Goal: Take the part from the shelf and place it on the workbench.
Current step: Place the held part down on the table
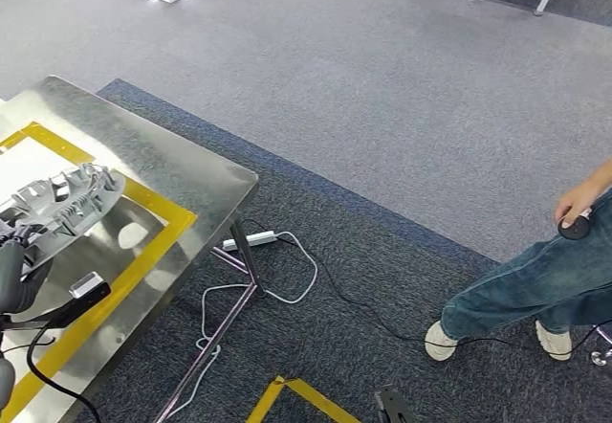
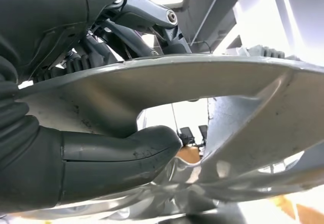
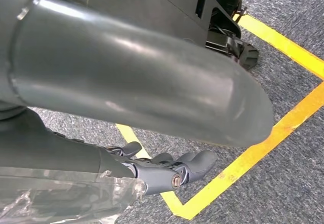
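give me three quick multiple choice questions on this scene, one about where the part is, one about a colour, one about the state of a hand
1. Where is the grey part?
A. on the carpet
B. over the metal workbench, in the left hand
C. on the white frame at the far side of the room

2. What colour is the tape border on the workbench?
A. yellow
B. red
C. blue

3. What is the right hand doing?
A. gripping the part
B. pressing on the workbench
C. hanging over the carpet with nothing in it

Answers:
1 B, the head view shows the part above the steel top, and the left wrist view shows the thumb under it.
2 A, the stripe framing the work area is yellow.
3 C, the right wrist view shows its fingers apart above the grey carpet and floor tape.
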### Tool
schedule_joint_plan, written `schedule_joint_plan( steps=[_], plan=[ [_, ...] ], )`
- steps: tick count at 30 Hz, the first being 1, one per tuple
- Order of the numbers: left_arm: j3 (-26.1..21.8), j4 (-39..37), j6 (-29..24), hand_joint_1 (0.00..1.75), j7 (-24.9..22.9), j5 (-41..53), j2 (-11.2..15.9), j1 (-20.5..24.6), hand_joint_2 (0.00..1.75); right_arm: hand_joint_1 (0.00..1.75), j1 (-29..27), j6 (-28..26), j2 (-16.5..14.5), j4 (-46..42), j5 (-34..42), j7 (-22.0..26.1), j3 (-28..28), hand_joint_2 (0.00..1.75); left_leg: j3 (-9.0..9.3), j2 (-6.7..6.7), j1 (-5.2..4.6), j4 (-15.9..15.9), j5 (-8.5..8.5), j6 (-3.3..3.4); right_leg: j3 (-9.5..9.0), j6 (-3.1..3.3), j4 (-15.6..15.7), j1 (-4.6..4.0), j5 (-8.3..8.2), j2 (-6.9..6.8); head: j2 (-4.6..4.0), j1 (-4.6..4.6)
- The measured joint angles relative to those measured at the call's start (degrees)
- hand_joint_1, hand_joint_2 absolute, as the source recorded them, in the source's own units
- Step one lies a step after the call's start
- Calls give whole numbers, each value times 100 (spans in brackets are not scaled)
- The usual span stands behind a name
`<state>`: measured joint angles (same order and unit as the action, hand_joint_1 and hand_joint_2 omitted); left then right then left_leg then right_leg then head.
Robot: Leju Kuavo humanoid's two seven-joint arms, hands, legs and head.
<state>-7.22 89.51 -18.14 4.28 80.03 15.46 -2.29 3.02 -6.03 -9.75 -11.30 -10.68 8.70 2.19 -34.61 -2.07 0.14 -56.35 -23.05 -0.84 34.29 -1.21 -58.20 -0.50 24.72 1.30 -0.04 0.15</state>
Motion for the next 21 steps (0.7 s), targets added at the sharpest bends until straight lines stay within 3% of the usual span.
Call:
schedule_joint_plan(
  steps=[18, 21],
  plan=[
    [42, -490, 85, 175, -143, 211, 130, 10, 175, 0, 2, 83, 0, 0, -83, 16, -61, 0, 0, 0, 0, 0, 1, 1, 0, 0, 0, 0, -1, 0, 0, -2],
    [41, -566, 85, 44, -197, 260, 137, 22, 175, 0, 3, 96, 0, 0, -86, 20, -65, 0, 0, 0, 0, 0, 1, 1, 0, 0, 0, 0, -1, -1, 0, -2]
  ],
)
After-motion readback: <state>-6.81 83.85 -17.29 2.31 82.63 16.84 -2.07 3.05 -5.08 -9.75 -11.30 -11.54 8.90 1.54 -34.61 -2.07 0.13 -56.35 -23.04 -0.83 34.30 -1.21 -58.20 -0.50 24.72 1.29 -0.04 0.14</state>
